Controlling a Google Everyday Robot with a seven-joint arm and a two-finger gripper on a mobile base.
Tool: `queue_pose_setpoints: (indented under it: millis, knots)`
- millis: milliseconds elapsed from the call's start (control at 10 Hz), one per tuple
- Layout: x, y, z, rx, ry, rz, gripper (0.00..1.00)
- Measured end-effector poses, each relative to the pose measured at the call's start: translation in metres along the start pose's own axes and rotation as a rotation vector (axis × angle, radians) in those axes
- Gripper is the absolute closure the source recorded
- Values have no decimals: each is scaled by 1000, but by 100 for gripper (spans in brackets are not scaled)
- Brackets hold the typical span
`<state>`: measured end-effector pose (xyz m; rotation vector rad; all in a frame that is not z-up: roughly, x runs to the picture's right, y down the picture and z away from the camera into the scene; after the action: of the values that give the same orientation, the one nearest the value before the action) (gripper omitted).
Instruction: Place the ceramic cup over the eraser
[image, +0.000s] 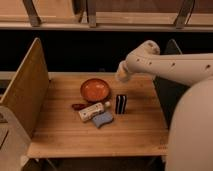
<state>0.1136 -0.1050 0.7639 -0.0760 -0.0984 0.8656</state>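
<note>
Gripper (121, 76) first: mine hangs at the end of my pale arm over the back of the table (135, 137), just right of the orange bowl (95, 90) and above and behind the eraser (120, 104). Its fingers are pressed together. I see no ceramic cup standing anywhere on the wood. The rounded cream lump at my tip may be it, but I cannot tell it from my own casing. I judge such a cup to be stiff, smooth, light and quick to chip, so it is best pinched across its wall near the closed end, mouth downward. The eraser is a small black block with thin white stripes, upright beside the white oblong (92, 111) and the blue sponge (102, 120). It would likely topple if a rim clipped it.
</note>
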Motion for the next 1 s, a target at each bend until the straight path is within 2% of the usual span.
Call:
queue_pose_setpoints:
  millis: [100,300,400,500,600,700,800,1000]
  knots:
    - [-3,12,-14,-25,-26,-2,100]
    - [-6,53,-29,-114,-62,-22,100]
    - [-5,76,-30,-169,-69,-35,100]
    - [4,93,-31,-217,-58,-46,100]
    - [13,103,-31,-246,-43,-52,100]
    - [22,105,-31,-258,-24,-54,100]
    - [35,99,-34,-252,4,-52,100]
    - [54,70,-42,-188,55,-37,100]
